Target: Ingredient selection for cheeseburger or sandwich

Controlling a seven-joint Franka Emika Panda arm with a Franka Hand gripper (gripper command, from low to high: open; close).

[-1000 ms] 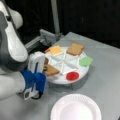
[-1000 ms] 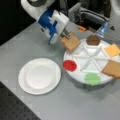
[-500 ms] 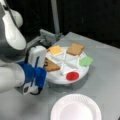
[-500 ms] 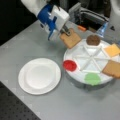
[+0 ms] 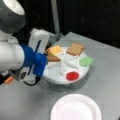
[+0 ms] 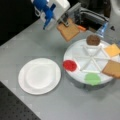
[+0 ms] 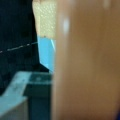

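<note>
My gripper (image 6: 64, 22) is shut on the edge of a toast-brown bread square (image 6: 69, 31), which hangs tilted in the air above the far left rim of the white divided tray (image 6: 75, 53). In a front view the same bread (image 5: 53, 57) juts from the gripper (image 5: 46, 56) over the tray's left side. In the tray lie a dark round patty (image 6: 93, 39), a yellow-orange cheese square (image 6: 112, 50), another bread square (image 6: 112, 68), a green square (image 6: 92, 78) and a red disc (image 6: 70, 65). The right half of the wrist view is filled by the held bread (image 7: 87, 65).
A white paper plate (image 6: 39, 75) lies on the grey table to the tray's left, with nothing on it; it shows at a front view's bottom (image 5: 76, 110). Dark equipment (image 6: 92, 17) and an orange item (image 6: 81, 28) stand behind the tray.
The gripper has risen with the bread square, lifting it up off the tray's near compartment. The other pieces have not moved.
</note>
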